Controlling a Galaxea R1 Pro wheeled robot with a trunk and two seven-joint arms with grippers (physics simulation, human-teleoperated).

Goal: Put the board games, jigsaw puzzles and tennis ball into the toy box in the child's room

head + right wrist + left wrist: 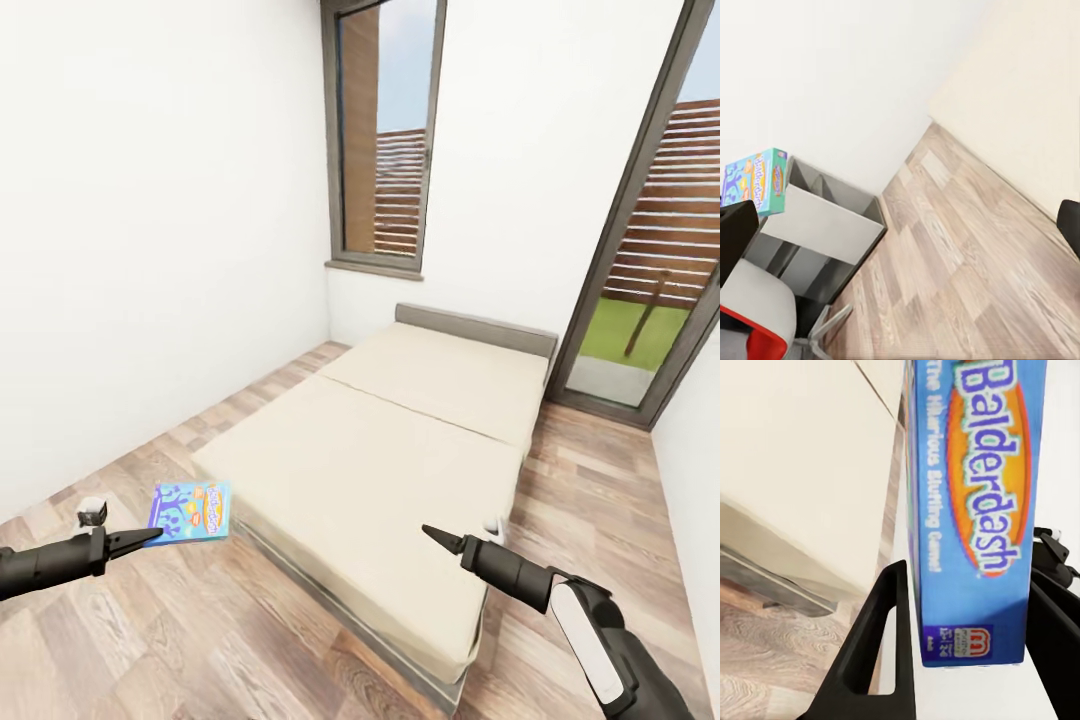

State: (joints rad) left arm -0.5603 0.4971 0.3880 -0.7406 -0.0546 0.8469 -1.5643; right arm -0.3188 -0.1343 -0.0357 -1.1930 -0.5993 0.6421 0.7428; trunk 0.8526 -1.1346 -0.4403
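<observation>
Fingers of the left gripper (150, 537) are clamping the blue board game (190, 509), holding it above the wood floor (250, 640). Right gripper (432, 535) is hovering over the bed's (400, 440) near corner; whether it is parted is unclear. Beyond both, a window (385, 140) is showing.

Held in left claw (150, 537) over floor (200, 630), left of bed (400, 450): Balderdash box (190, 510). Right claw (432, 534) above bed's near right corner. Window (385, 135) behind bed.
</observation>
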